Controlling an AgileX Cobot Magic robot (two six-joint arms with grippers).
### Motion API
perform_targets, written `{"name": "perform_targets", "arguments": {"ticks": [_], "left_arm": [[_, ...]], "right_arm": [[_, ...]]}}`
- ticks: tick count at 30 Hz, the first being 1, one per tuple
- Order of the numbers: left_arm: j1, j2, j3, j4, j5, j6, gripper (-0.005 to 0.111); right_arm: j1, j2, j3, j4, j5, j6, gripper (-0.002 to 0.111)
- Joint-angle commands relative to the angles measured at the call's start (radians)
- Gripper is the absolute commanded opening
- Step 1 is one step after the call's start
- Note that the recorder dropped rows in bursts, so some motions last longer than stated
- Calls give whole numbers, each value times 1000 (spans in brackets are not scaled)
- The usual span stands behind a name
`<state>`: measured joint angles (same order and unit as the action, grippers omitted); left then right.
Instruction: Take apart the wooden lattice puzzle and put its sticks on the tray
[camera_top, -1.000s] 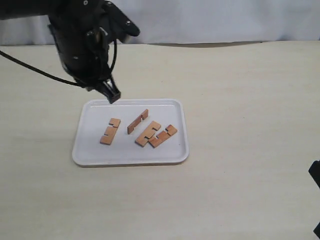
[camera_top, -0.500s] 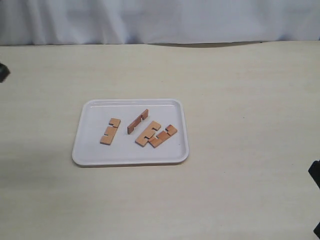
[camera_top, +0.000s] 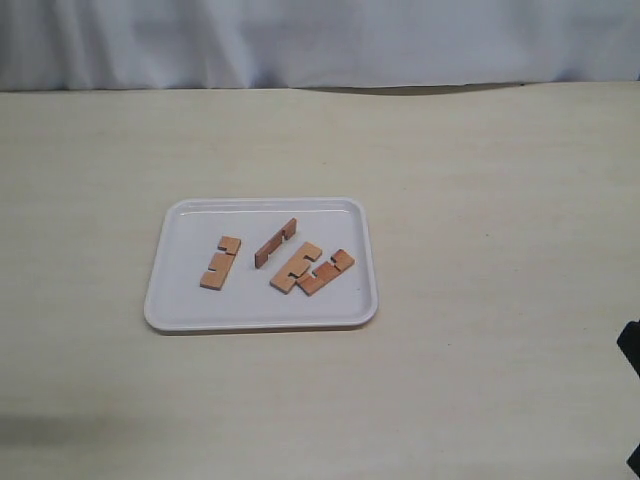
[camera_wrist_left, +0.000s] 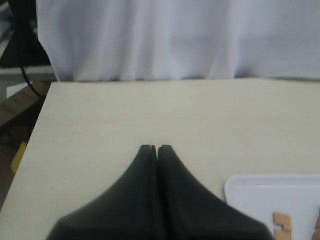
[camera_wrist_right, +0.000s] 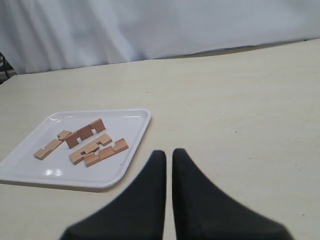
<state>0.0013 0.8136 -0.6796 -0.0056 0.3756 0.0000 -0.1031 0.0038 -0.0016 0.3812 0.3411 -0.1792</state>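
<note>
Fingers of left gripper: pressed together, empty. Its arm hung over the tray a second ago and is now clear of it.
Fingers of right gripper: a sliver apart, empty.
Four sticks: not interlocked, all on tray. Long axes slant near-left to far-right. One stands on edge, and the rightmost two touch. Task looks finished.

The table is big, flat and pale, like light wood. A white curtain hangs behind its far edge. Past one side of the table there is a black cable. A small yellow thing lies on the floor there.
</note>
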Motion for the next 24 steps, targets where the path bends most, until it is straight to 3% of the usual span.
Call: {"name": "perform_targets", "arguments": {"ticks": [1,10,24], "left_arm": [[3,-163,101,-70,-170,-9,0],[3,-423,233,-115,-274,-9,0],[3,-804,298,-137,-227,-5,0]], "right_arm": [[0,-4,2,-2,1,-7,4],[0,-4,2,-2,1,-7,4],[0,-4,2,-2,1,-7,4]]}}
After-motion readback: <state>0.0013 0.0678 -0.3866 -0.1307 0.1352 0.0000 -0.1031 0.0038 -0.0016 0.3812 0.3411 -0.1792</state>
